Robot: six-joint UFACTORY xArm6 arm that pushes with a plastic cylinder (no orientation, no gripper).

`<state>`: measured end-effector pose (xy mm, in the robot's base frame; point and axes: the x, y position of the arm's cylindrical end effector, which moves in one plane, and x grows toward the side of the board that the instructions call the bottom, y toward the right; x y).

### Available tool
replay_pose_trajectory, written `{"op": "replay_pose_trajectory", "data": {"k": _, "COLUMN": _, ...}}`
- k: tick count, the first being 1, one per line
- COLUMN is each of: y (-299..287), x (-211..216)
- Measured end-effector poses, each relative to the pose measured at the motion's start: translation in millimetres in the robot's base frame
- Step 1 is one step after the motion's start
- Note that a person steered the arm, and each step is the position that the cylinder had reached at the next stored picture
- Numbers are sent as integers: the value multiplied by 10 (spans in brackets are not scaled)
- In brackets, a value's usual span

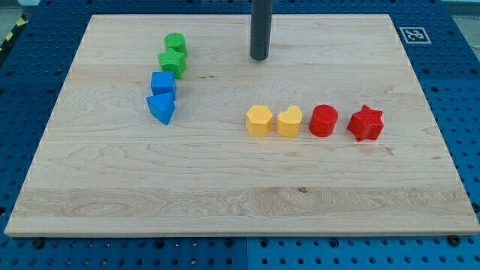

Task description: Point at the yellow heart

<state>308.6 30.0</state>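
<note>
The yellow heart [289, 121] lies right of the board's middle, in a row of blocks. A yellow hexagon [259, 120] stands close to it on the view's left. A red cylinder [324, 120] stands just to its right, then a red star [365, 123]. My tip [259, 58] is the lower end of a dark rod coming down from the view's top. It rests on the board well above the yellow blocks, apart from all blocks.
At the upper left, a green cylinder [175, 43] and a green star [172, 62] sit above a blue cube [163, 82] and a blue triangular block [161, 108]. The wooden board [240, 202] lies on a blue perforated table.
</note>
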Motion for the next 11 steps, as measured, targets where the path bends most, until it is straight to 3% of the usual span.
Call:
{"op": "replay_pose_trajectory", "data": {"k": 6, "y": -3, "x": 103}}
{"op": "replay_pose_trajectory", "data": {"k": 8, "y": 256, "x": 872}}
{"op": "replay_pose_trajectory", "data": {"k": 9, "y": 256, "x": 977}}
{"op": "replay_pose_trajectory", "data": {"k": 11, "y": 488, "x": 747}}
